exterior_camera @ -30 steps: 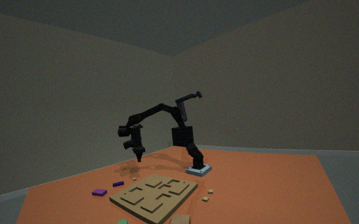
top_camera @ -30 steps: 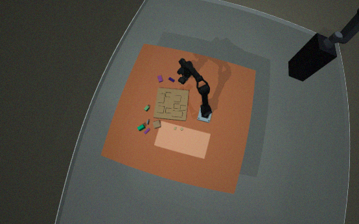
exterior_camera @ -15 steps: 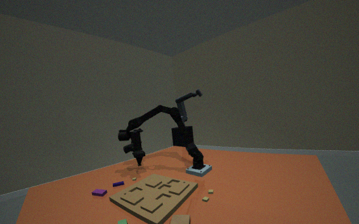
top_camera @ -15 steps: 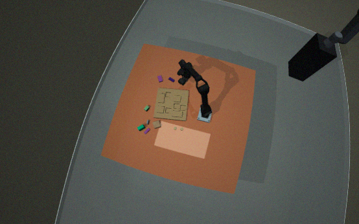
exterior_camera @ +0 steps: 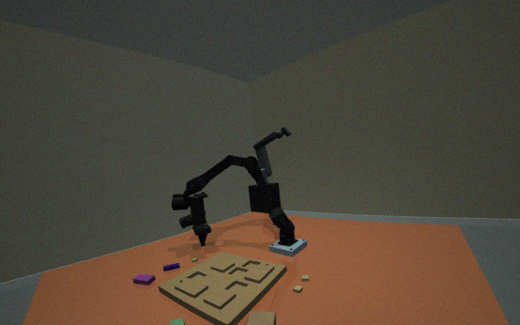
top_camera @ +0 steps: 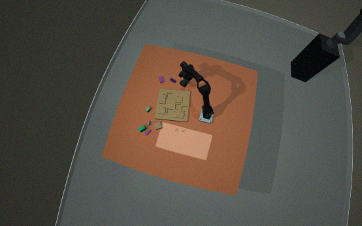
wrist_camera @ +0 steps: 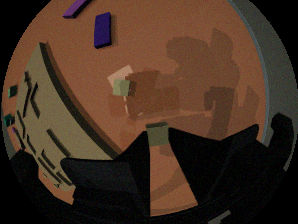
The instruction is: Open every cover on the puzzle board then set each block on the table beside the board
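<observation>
In the top view, a teal block (top_camera: pixel 142 129) lies at the puzzle board's (top_camera: pixel 183 93) (exterior_camera: pixel 253 291) (wrist_camera: pixel 55 100) eight o'clock; the hand (top_camera: pixel 183 83) (exterior_camera: pixel 203 244) (wrist_camera: pixel 157 133) is off its one o'clock, closed on a small pale block (wrist_camera: pixel 158 134). The block should go down level and well apart from the loose pale block (exterior_camera: pixel 194 259) (wrist_camera: pixel 121 87), then be released on the surface before a straight lift. The wrist view shows the gripped block; the top view does not.
</observation>
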You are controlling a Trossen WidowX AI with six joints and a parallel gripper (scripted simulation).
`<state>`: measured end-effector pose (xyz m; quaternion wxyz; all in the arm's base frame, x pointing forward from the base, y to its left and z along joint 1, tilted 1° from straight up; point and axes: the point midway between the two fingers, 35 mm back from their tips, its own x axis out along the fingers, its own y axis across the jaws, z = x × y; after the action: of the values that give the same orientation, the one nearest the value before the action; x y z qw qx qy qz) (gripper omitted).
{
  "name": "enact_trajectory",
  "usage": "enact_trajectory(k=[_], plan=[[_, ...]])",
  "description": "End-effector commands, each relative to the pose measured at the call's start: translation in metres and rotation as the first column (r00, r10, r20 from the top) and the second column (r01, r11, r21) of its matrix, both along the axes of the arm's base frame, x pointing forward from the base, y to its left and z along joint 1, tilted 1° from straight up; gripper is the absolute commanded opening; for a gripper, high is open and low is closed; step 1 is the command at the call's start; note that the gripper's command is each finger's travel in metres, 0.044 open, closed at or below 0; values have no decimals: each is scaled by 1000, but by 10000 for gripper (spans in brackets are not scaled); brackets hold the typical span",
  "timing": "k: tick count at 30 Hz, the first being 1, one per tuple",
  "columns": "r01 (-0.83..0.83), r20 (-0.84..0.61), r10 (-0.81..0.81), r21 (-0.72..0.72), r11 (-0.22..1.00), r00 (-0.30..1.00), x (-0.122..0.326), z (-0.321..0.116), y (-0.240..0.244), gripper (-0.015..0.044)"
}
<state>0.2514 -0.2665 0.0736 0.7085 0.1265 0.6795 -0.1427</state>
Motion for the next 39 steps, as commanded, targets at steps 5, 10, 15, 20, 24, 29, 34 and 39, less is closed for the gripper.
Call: enact_trajectory(k=[5, 10, 15, 20, 24, 29, 34, 39], plan=[[-6, -1, 6, 10, 1000, 1000, -1, -16, 2, 80], [-6, -1, 6, 10, 1000, 1000, -1, -24, 3, 80], [-6, -1, 6, 10, 1000, 1000, -1, -32, 3, 80], [-6, -1, 6, 10, 1000, 1000, -2, -40, 4, 80], [-6, -1, 6, 10, 1000, 1000, -2, -47, 5, 80], [-6, -1, 6, 10, 1000, 1000, -2, -50, 5, 80], [-2, -2, 2, 3, 1000, 1000, -2, -47, 3, 133], [-2, -2, 2, 3, 1000, 1000, -2, -47, 3, 264]])
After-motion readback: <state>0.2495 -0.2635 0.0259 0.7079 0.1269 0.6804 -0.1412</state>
